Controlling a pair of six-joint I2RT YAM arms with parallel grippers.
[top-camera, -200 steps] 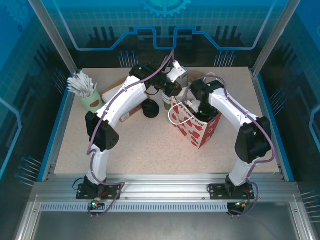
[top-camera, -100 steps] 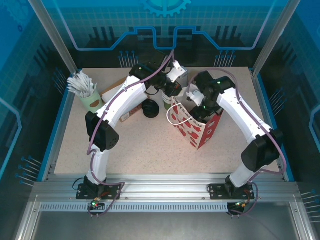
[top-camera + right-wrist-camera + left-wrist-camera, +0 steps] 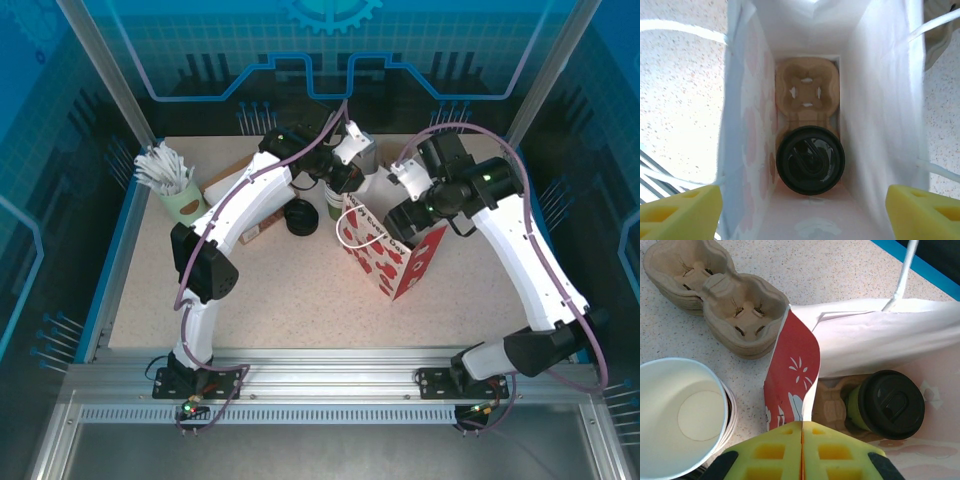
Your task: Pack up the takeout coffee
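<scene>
The takeout coffee (image 3: 810, 160), a green cup with a black lid (image 3: 892, 404), stands inside the red-and-white paper bag (image 3: 392, 255), in one pocket of a brown cardboard carrier (image 3: 807, 90) on the bag's floor. My left gripper (image 3: 802, 424) is shut on the bag's red upper edge (image 3: 795, 365), at the bag's far left corner (image 3: 344, 192). Above the bag's mouth hangs my right gripper (image 3: 802, 192), open, looking straight down at the lid with nothing between its yellow fingers (image 3: 682, 210).
A stack of cardboard carriers (image 3: 715, 295) and a stack of lidless white cups (image 3: 685, 415) sit just beyond the bag. Loose black lids (image 3: 300, 217) lie to its left. A green cup of white stirrers (image 3: 170, 185) stands at the far left. The bag's white handles (image 3: 355, 235) stick out.
My right arm has risen and swung back to the right, lifting its gripper out of the bag. The left arm and the bag have stayed put.
</scene>
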